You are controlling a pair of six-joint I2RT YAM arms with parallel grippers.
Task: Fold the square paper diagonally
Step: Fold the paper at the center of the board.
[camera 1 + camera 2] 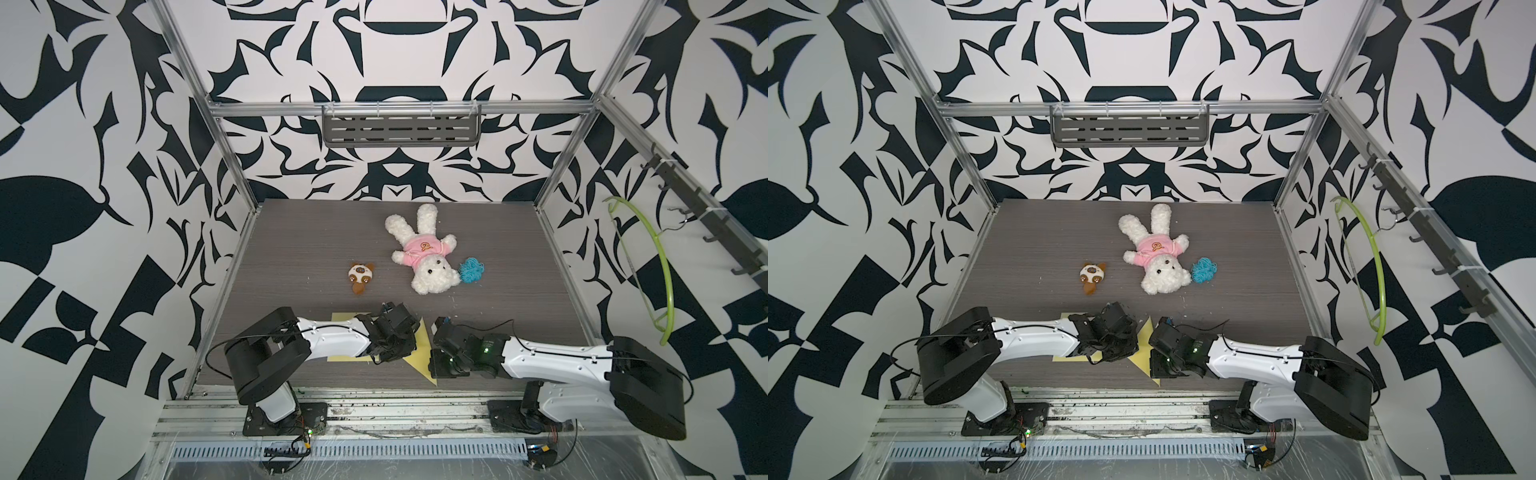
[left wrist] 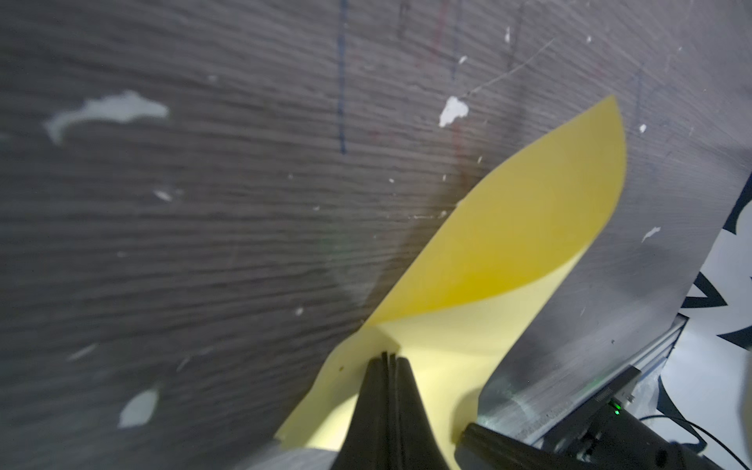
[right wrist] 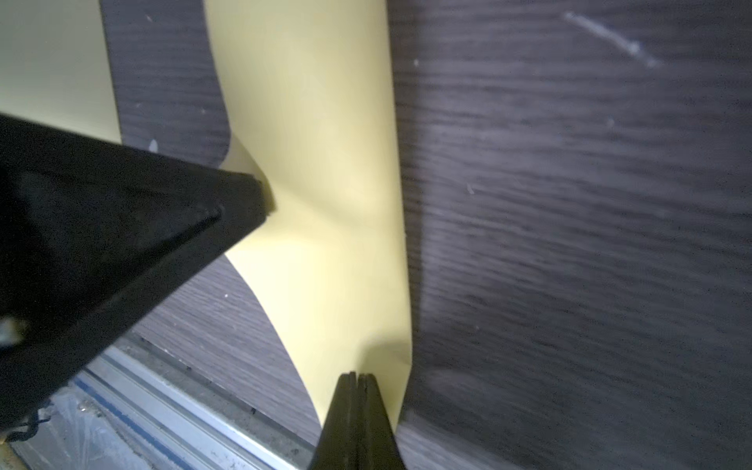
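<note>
The square paper (image 1: 419, 360) (image 1: 1144, 358) is pale yellow and lies near the table's front edge, partly hidden under both wrists in both top views. One part of it is raised and curled over (image 2: 508, 244). My left gripper (image 2: 390, 356) (image 1: 384, 356) is shut on a fold of the sheet. Close beside it, my right gripper (image 3: 358, 376) (image 1: 435, 368) is shut on a corner of the same sheet (image 3: 317, 162). The right wrist view also shows the left fingers (image 3: 244, 195) pinching the paper. Between the two grips the paper bows above the dark wood tabletop (image 3: 569, 244).
A white plush bunny in a pink shirt (image 1: 424, 257), a small brown-and-white plush (image 1: 360, 276) and a blue tangle (image 1: 471, 270) lie mid-table behind the arms. The aluminium front rail (image 3: 183, 415) runs just below the paper. A green hanger (image 1: 660, 266) hangs on the right wall.
</note>
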